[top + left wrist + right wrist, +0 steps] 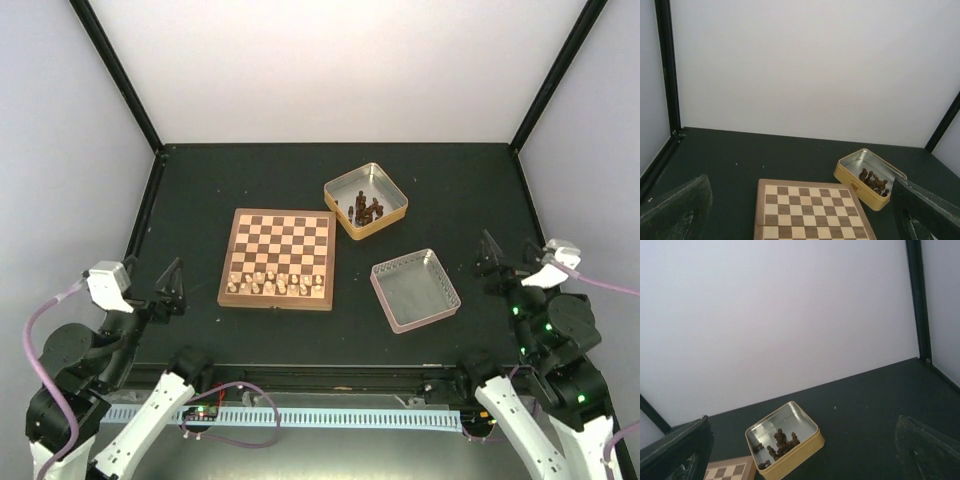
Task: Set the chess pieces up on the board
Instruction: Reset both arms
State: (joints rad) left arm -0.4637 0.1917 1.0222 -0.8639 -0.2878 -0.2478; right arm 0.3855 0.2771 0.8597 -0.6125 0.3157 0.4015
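The board (284, 232) lies left of the table's middle. The pale chess pieces (275, 283) stand in its two nearest rows. My left gripper (174, 288) hovers open at the near left, a little apart from the board's left edge. Across the table my right gripper (494, 264) is open at the near right. In the left wrist view the far rows of the board (810, 210) show bare between the wide-apart fingers (677, 210), the left gripper (800, 202) holding nothing. Nothing sits in the right gripper (802, 442) either. The pale pieces are out of both wrist views.
A yellow tin (345, 183) behind and right of the board holds dark brown pieces (367, 210); it also shows as the yellow tin (860, 188) and yellow tin (795, 462). An empty silver tin (385, 298) lies right of the board. Black frame posts stand at the back corners.
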